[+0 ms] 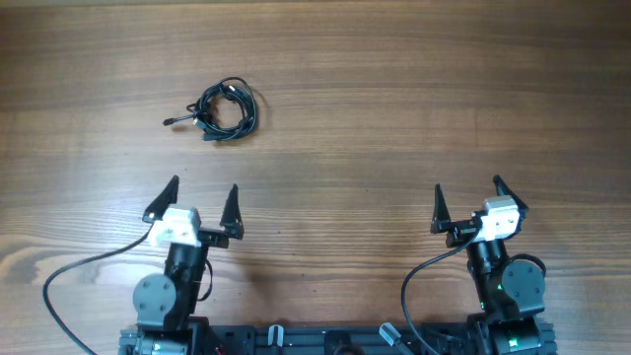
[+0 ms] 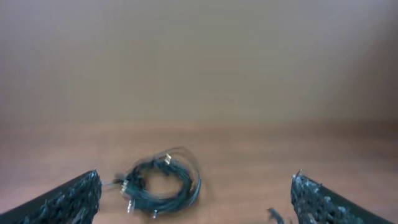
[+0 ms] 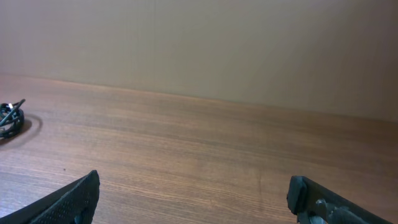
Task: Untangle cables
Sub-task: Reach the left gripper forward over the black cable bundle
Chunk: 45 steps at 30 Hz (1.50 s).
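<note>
A tangled coil of black cables lies on the wooden table at the far left, with plug ends sticking out. It shows blurred in the left wrist view and at the left edge of the right wrist view. My left gripper is open and empty, near the front edge, well short of the coil. My right gripper is open and empty at the front right, far from the coil.
The wooden table fills the overhead view. A plain beige wall stands behind its far edge. Arm bases and their black cables sit along the front edge.
</note>
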Available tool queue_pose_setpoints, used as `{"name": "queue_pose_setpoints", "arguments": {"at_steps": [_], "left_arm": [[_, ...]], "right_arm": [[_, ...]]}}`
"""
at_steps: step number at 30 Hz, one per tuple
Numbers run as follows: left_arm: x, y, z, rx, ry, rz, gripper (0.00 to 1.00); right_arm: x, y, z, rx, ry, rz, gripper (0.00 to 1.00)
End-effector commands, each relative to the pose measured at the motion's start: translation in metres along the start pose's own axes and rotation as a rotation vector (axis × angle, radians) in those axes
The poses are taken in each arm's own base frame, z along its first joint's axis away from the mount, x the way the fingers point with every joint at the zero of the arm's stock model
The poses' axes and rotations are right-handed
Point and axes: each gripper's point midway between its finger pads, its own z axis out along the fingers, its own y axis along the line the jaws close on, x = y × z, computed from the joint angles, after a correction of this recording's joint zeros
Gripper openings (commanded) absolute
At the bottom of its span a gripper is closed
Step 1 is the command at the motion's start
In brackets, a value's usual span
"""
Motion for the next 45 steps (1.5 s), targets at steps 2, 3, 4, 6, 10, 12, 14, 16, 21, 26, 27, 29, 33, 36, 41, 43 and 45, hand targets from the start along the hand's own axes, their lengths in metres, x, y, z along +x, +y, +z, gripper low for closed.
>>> {"name": "queue_pose_setpoints", "arguments": {"at_steps": [2,3,4,6,10,12,14,16,21,26,27,29,33,36,41,43,45], "left_arm": [[-0.061,-0.022,-0.007,0.117,-0.174,-0.021,1.0],[-0.08,-0.024,-0.011,0.123,-0.212,-0.044,1.0],[-0.107,-0.026,-0.017,0.131,-0.26,-0.057,1.0],[-0.14,-0.029,-0.027,0.136,-0.295,-0.063,1.0],[-0.196,-0.033,-0.044,0.128,-0.249,-0.087,1.0],[-0.217,-0.031,-0.047,0.098,-0.192,-0.097,1.0],[-0.237,-0.03,-0.047,0.069,-0.105,-0.106,1.0],[-0.253,-0.03,-0.039,0.057,-0.008,-0.11,1.0],[-0.245,-0.027,-0.001,0.019,0.297,-0.141,1.0],[-0.16,-0.018,0.04,-0.032,0.691,-0.178,1.0],[-0.138,-0.016,0.048,-0.043,0.777,-0.186,1.0],[-0.105,-0.013,0.061,-0.056,0.902,-0.199,1.0],[-0.054,-0.018,0.084,-0.029,1.075,-0.243,0.79],[-0.016,-0.014,0.095,-0.084,1.192,-0.31,0.04],[0.015,0.015,0.106,-0.325,1.23,-0.366,0.04],[0.025,0.033,0.109,-0.44,1.225,-0.339,0.11],[0.035,0.037,0.121,-0.45,1.215,-0.333,0.29]], "right_arm": [[0.0,-0.004,0.0,0.024,0.0,0.015,1.0],[0.0,-0.004,0.0,0.024,0.0,0.015,1.0],[0.0,-0.004,0.0,0.024,0.0,0.015,1.0],[0.0,-0.004,0.0,0.024,0.0,0.015,1.0],[0.0,-0.004,0.0,0.024,0.0,0.015,0.99],[0.0,-0.004,0.0,0.024,0.0,0.015,1.0],[0.0,-0.004,0.0,0.024,0.0,0.015,1.0],[0.0,-0.004,0.0,0.024,0.0,0.015,1.0],[0.0,-0.004,0.0,0.024,0.0,0.015,1.0],[0.0,-0.004,0.0,0.024,0.0,0.015,1.0],[0.0,-0.004,0.0,0.024,0.0,0.015,1.0],[0.0,-0.004,0.0,0.024,0.0,0.015,1.0],[0.0,-0.004,0.0,0.024,0.0,0.015,1.0],[0.0,-0.004,0.0,0.024,0.0,0.015,1.0],[0.0,-0.004,0.0,0.024,0.0,0.015,1.0],[0.0,-0.004,0.0,0.024,0.0,0.015,1.0],[0.0,-0.004,0.0,0.024,0.0,0.015,1.0]]}}
